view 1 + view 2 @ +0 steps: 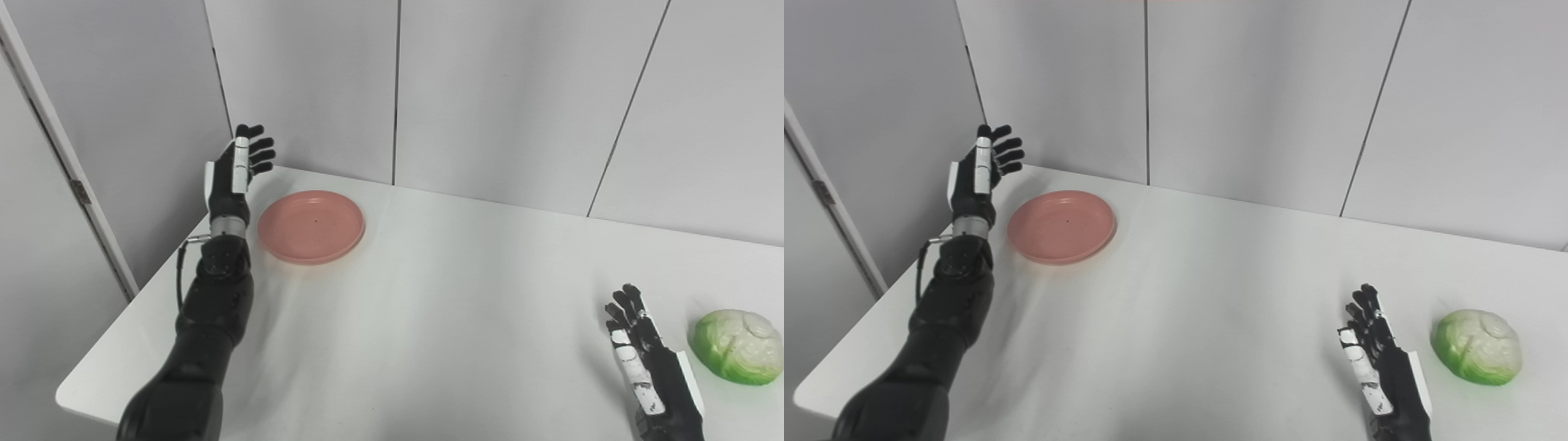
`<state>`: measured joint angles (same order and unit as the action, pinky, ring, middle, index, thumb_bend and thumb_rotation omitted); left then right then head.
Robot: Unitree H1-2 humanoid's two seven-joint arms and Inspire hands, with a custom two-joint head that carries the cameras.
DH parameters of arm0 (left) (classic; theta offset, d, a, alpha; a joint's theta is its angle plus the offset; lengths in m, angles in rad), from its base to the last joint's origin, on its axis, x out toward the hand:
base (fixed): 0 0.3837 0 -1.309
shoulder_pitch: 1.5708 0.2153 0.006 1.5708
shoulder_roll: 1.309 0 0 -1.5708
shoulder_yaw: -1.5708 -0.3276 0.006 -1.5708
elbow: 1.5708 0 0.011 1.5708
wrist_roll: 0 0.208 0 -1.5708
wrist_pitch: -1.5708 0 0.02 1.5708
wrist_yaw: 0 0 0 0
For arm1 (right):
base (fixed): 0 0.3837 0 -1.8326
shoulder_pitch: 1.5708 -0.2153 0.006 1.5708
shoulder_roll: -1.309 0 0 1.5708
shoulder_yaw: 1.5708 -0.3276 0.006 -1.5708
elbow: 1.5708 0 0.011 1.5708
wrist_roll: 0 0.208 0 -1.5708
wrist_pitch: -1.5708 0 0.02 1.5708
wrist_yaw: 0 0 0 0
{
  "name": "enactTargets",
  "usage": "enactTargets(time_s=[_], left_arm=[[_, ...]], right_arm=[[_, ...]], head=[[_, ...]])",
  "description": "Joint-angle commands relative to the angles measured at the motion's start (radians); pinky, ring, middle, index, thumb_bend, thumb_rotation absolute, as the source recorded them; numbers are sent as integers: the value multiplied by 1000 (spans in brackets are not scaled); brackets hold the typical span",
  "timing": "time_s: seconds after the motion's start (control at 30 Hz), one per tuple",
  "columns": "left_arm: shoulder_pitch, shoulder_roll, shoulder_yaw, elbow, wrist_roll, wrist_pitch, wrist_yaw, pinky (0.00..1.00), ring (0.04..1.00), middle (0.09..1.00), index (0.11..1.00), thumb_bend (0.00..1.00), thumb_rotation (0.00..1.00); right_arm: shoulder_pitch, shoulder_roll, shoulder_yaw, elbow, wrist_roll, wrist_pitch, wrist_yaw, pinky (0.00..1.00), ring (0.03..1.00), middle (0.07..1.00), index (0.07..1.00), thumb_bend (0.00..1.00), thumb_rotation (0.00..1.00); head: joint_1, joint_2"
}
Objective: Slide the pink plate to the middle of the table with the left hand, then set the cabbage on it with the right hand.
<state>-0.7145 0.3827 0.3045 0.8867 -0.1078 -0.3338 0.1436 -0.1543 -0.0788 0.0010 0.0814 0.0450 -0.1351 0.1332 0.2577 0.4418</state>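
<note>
The black fingers (260, 147) of the left hand (236, 168) are spread and slightly curled, holding nothing, raised above the table's far left corner at about ten o'clock. A white strip runs along one finger and a white plate covers the back of the hand. Below it sits a short metal wrist ring, then a glossy black forearm with a thin cable looping at its side, rising steeply from the bottom left edge.

Just to the right of that wrist, not touching it, lies one round, shallow pink plastic plate (311, 226) with a raised rim and a smooth, matte face. It sits at ten o'clock on the table, well left of the middle.

The right hand (1375, 361) lies low near the table at about four o'clock, its dark fingers (1363, 306) extended and slightly apart, pointing away toward the wall, gripping nothing. White segments show along one finger and the outer edge of the hand. I cannot tell whether it rests on the surface.

Just to the right of it, apart from it, sits one rounded head of cabbage (1477, 346), pale and veined on top, bright green and crinkled lower down.

All of this stands on one smooth white rectangular table (429, 294) with rounded corners, backed by plain grey wall panels (508, 92) with dark seams.
</note>
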Motion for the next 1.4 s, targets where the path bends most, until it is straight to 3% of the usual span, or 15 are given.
enactTargets(time_s=[0.0, 0.3, 0.43, 0.6, 0.7, 0.8, 1.1, 1.23, 1.37], left_arm=[[-98, 47, -2, 38, -8, -51, -10, 705, 701, 713, 721, 739, 1000], [-210, 125, -83, 343, 38, -75, 0, 727, 741, 737, 742, 743, 1000], [-219, 125, -95, 425, 22, -91, -24, 717, 739, 740, 740, 728, 1000], [-212, 116, -92, 461, -5, -73, -65, 744, 767, 765, 759, 736, 1000], [-207, 107, -73, 471, -40, -57, -112, 828, 834, 817, 806, 741, 1000], [-207, 95, -55, 483, -68, -49, -134, 844, 862, 843, 825, 741, 996], [-197, 83, -120, 503, -22, -71, -101, 881, 856, 853, 841, 710, 1000], [-189, 70, -119, 505, -31, -63, -116, 859, 865, 859, 842, 721, 1000], [-181, 60, -124, 509, -26, -53, -126, 898, 894, 880, 855, 735, 1000]], right_arm=[[35, 17, 6, 17, 5, -42, -8, 945, 929, 952, 963, 721, 799], [38, 15, 2, 16, 10, -46, -5, 941, 924, 948, 964, 721, 798], [33, 17, 1, 25, 21, -50, 0, 945, 930, 952, 962, 713, 789], [35, 21, 0, 22, 25, -51, -1, 943, 929, 946, 958, 722, 780], [37, 21, 0, 17, 28, -49, 0, 946, 929, 948, 959, 714, 778], [36, 20, 1, 17, 28, -50, -1, 944, 928, 949, 959, 709, 782], [42, 20, 0, 1, 39, -37, 2, 947, 932, 950, 958, 703, 783], [48, 15, -1, -6, 37, -40, 1, 950, 936, 952, 957, 702, 784], [52, 15, -2, -12, 40, -39, 2, 954, 938, 954, 960, 699, 786]], head=[[-2, 3], [7, 11], [8, 11], [6, 14], [4, 18], [5, 19], [5, 30], [1, 39], [2, 46]])
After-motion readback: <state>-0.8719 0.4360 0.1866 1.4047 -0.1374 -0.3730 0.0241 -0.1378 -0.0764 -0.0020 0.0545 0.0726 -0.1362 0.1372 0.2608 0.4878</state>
